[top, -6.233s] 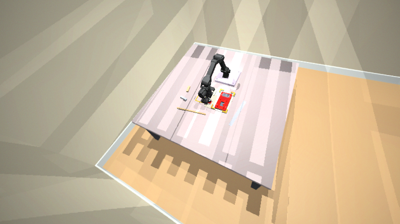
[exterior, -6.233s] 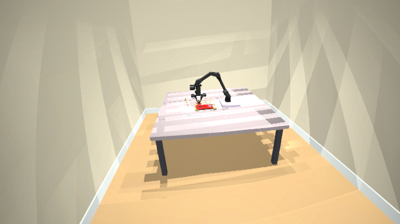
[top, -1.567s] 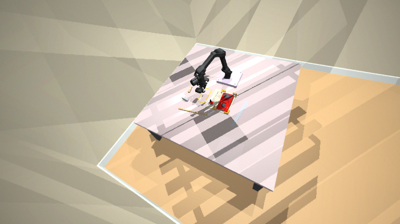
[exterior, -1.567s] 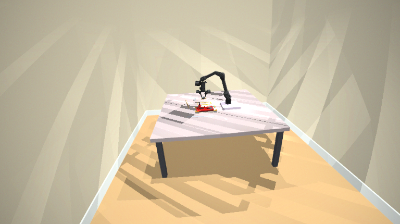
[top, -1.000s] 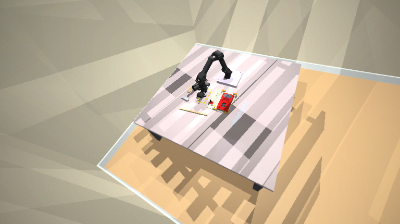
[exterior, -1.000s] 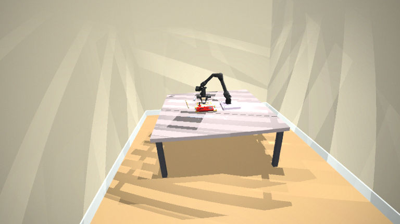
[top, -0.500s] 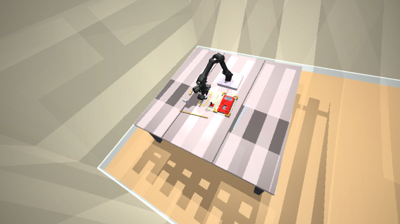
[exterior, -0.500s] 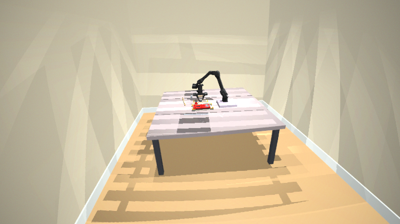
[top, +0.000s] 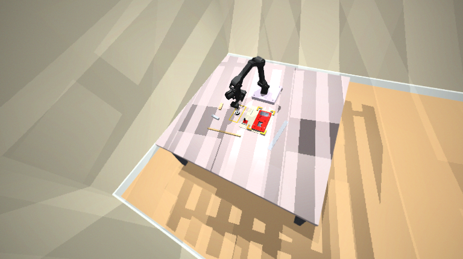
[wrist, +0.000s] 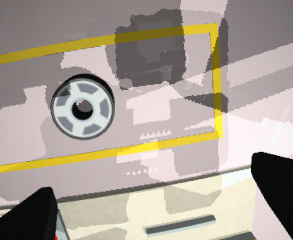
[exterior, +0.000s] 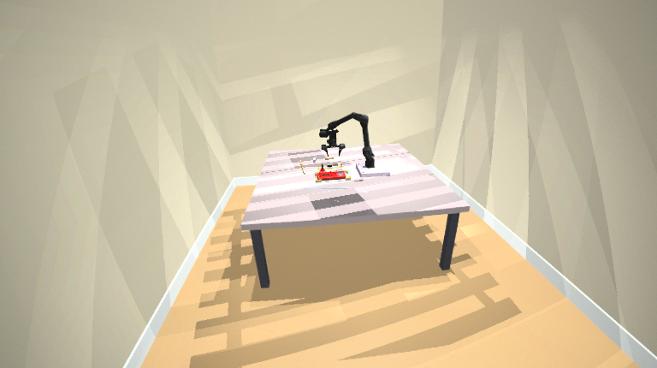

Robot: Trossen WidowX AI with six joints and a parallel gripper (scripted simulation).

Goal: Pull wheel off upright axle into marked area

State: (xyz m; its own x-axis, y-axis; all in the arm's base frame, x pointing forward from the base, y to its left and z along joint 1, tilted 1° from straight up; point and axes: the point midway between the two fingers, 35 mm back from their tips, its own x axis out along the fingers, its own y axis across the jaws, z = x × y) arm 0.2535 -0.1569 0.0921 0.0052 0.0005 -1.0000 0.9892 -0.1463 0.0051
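Observation:
The wheel [top: 237, 112] [wrist: 97, 108], a dark tyre with a pale spoked hub, lies flat on the table inside the yellow outline of the marked area [top: 233, 120] [wrist: 219, 117]. It touches no line. Its centre hole shows no axle. My gripper [exterior: 334, 156] [wrist: 155, 181] is open, fingers wide apart with nothing between them. It hangs above the table, clear of the wheel. The black upright axle [top: 245, 118] [exterior: 322, 167] stands bare on its small red base, beside the marked area. The wrist view does not show the axle.
A large red plate [top: 261, 121] [exterior: 331, 175] with yellow corner pieces lies beside the axle. A cream board shows under the fingers in the wrist view [wrist: 106, 215]. A thin wooden stick [top: 223, 131], a pale strip [top: 278, 135] and two small blocks lie around.

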